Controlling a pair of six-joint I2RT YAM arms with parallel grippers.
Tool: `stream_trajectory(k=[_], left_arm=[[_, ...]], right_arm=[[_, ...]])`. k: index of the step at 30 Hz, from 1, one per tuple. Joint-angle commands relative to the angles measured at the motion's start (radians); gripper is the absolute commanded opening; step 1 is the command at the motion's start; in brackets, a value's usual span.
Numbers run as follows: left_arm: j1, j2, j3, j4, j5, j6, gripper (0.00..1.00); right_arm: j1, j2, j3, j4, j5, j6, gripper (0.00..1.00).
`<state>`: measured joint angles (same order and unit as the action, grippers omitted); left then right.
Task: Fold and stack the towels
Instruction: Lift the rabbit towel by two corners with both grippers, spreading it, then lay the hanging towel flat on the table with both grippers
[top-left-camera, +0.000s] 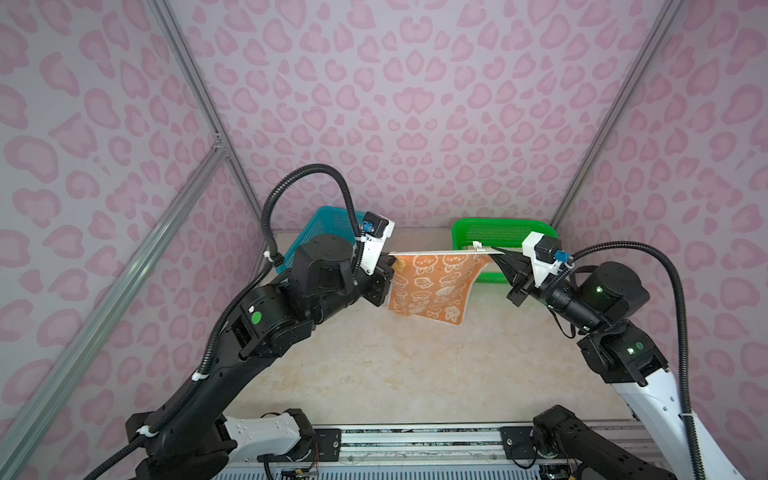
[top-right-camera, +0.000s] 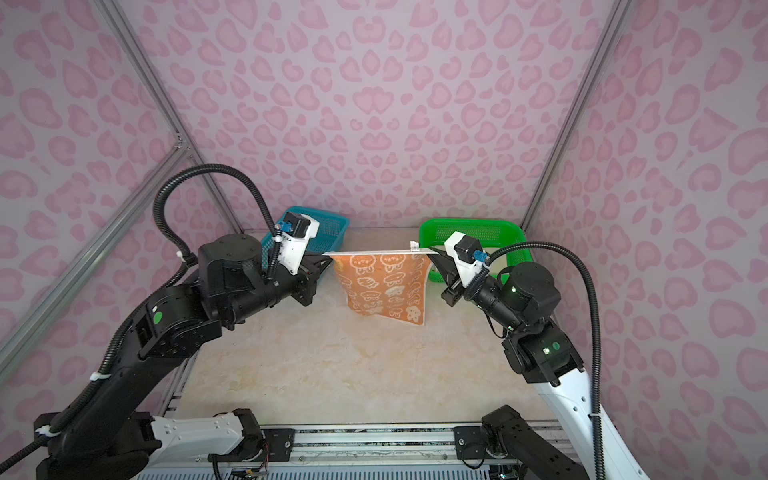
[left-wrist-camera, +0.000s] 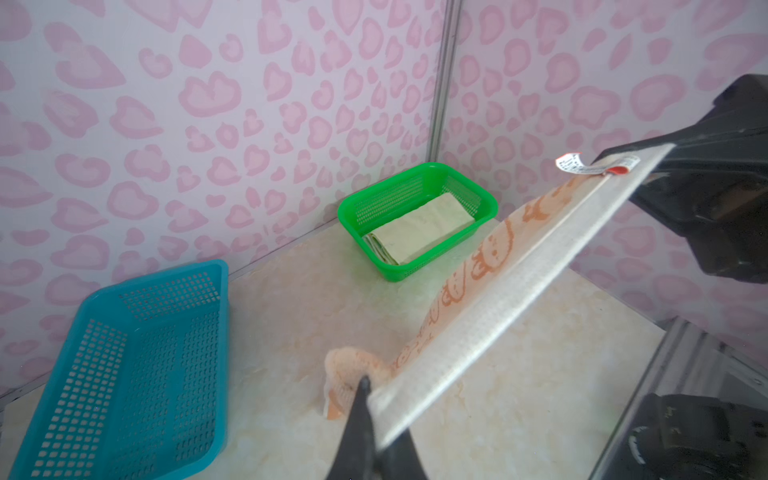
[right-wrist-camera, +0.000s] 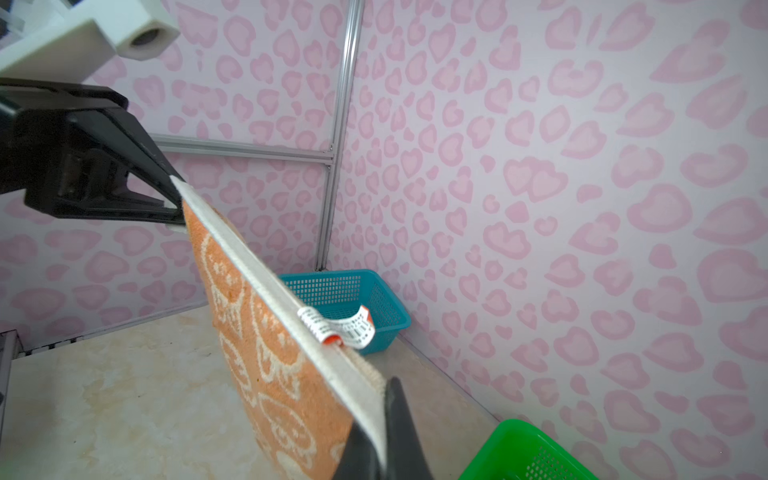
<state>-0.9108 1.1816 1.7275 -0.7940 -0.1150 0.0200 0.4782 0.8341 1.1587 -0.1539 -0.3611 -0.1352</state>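
A peach towel (top-left-camera: 428, 286) with white rabbit faces hangs in the air over the back of the table, its white top hem pulled taut between my two grippers. My left gripper (top-left-camera: 390, 259) is shut on the hem's left corner, shown close in the left wrist view (left-wrist-camera: 368, 395). My right gripper (top-left-camera: 496, 255) is shut on the right corner, shown close in the right wrist view (right-wrist-camera: 386, 415). A paper label (right-wrist-camera: 340, 328) sticks up from the hem near the right end. The towel's lower edge hangs free just above the table. A folded pale towel (left-wrist-camera: 419, 228) lies in the green basket (left-wrist-camera: 353, 208).
The green mesh basket (top-left-camera: 498, 235) stands at the back right, behind my right gripper. A blue mesh basket (top-left-camera: 324, 226) with nothing visible in it stands at the back left (left-wrist-camera: 124, 374), partly hidden by my left arm. Patterned walls close in three sides.
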Motion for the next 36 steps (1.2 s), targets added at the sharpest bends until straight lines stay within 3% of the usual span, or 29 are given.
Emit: stream_trajectory(k=[1,5,12,15,24,32,36], left_arm=[[0.006,-0.068,-0.005,-0.040,-0.028,-0.023,0.03],[0.006,-0.105,-0.007,-0.011,-0.048,-0.012,0.03],[0.012,-0.048,-0.038,0.021,-0.290,0.031,0.03],[0.067,0.006,-0.076,0.063,-0.353,0.040,0.03],[0.310,0.306,-0.130,0.216,-0.265,0.011,0.03],[0.362,0.632,-0.045,0.295,-0.244,0.033,0.03],[0.362,0.705,-0.060,0.323,-0.252,0.027,0.03]], right_arm=[[0.011,-0.030,0.024,-0.049,0.128,0.011,0.00],[0.017,-0.025,0.050,-0.060,0.145,0.016,0.00],[0.016,0.062,0.052,-0.057,0.217,0.007,0.00],[0.006,0.125,0.030,-0.032,0.252,-0.006,0.00],[-0.074,0.413,-0.018,0.131,0.240,-0.010,0.00],[-0.108,0.699,0.016,0.237,0.205,-0.035,0.00],[-0.108,0.769,-0.015,0.264,0.192,-0.044,0.00]])
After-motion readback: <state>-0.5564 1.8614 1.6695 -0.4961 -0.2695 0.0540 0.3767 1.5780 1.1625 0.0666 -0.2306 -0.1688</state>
